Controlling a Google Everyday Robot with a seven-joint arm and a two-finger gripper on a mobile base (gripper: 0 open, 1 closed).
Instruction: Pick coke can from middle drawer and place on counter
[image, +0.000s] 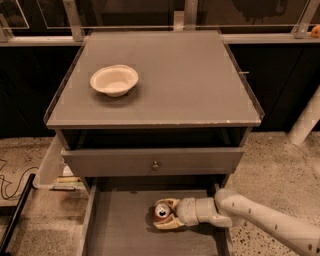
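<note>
**Grasp relation: coke can between the fingers, inside the open drawer.**
The two-finger gripper (160, 214) on the white arm (260, 222) reaches in from the right, low over the floor of the wide grey middle drawer tray (120, 225). Its tan fingers (169, 224) are drawn in against the small red coke can (161, 212), one on the far side and one on the near side, and appear to hold it. The can stands roughly upright with its silver top facing the camera, so its long axis crosses the line of the fingers. The large flat grey square bench (190, 80) lies above and behind, past the closed grey drawer front with the round knob (155, 161). The coming move therefore probably calls for a lift clear of that front before travel. A shallow white bowl (114, 79) occupies the left side of the bench, about midway back.
</note>
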